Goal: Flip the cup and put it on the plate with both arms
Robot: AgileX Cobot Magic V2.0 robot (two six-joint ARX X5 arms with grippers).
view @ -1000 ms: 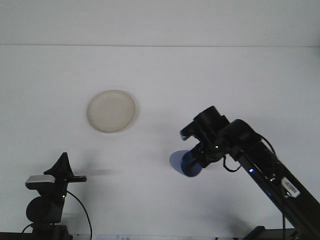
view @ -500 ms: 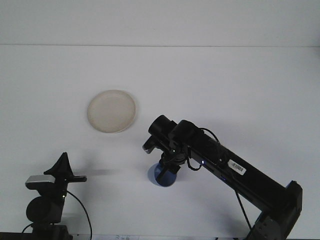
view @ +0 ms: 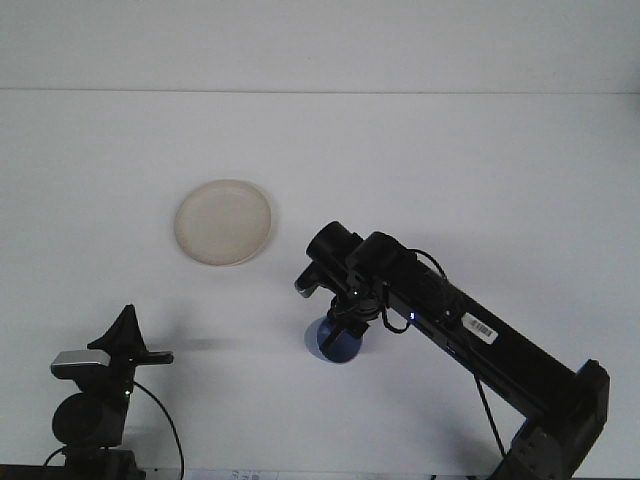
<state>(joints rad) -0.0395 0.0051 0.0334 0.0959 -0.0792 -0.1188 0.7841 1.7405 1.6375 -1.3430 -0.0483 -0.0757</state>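
The right gripper [view: 342, 318] pinches the blue cup [view: 339, 340] on the white tabletop [view: 450, 170], well apart from the cream plate [view: 223, 222]. A white barcode label [view: 480, 328] on its arm is unreadable. The left gripper [view: 125, 340] sits low; whether it is spread I cannot tell.

Blue cup [view: 340, 341], cream plate [view: 223, 222] (faintly speckled), white table [view: 450, 170], black right arm [view: 450, 325] with a white barcode label [view: 478, 327], black left gripper [view: 122, 335] had a grey band.
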